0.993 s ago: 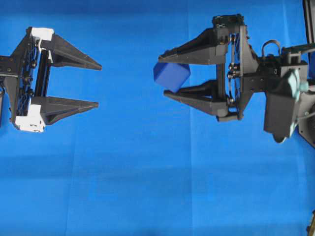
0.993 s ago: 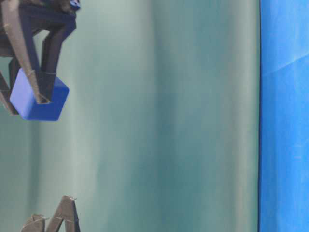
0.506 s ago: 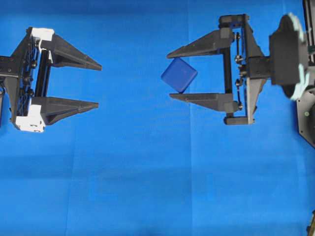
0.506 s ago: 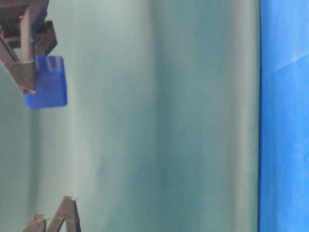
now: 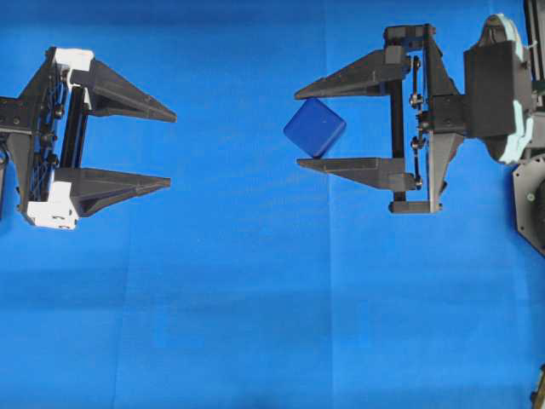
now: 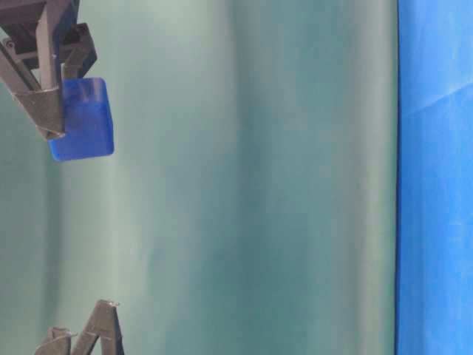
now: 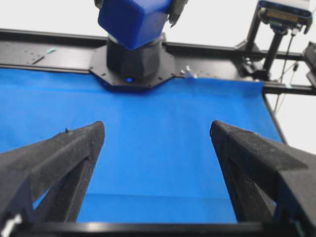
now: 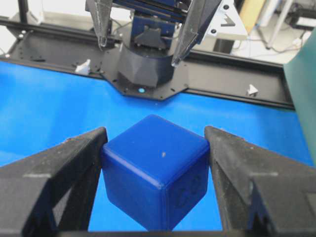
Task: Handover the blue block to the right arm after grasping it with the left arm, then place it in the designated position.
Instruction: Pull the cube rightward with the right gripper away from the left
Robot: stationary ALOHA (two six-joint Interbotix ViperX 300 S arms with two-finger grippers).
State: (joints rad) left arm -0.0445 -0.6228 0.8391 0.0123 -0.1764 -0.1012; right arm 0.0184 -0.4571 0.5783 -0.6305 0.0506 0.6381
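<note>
The blue block (image 5: 314, 127) hangs above the blue cloth (image 5: 255, 298), pinched corner-on between the two pointed fingers of my right gripper (image 5: 298, 127), which is shut on it. The right wrist view shows the block (image 8: 155, 173) pressed by both fingers (image 8: 79, 158). At table level the block (image 6: 83, 122) sits at the tips of the right gripper's fingers (image 6: 46, 103). My left gripper (image 5: 172, 147) stands open at the far left, well apart from the block and holding nothing. From the left wrist, the block (image 7: 136, 19) shows high ahead of the open left gripper (image 7: 158, 131).
The right arm's base (image 7: 133, 64) stands on a black frame at the cloth's far edge. The left arm's base (image 8: 145, 69) faces it from the other side. A green backdrop (image 6: 259, 185) fills the table-level view.
The right gripper has rolled its wrist and drawn slightly to the right, the block turning with it in its grip. The left gripper has not moved.
</note>
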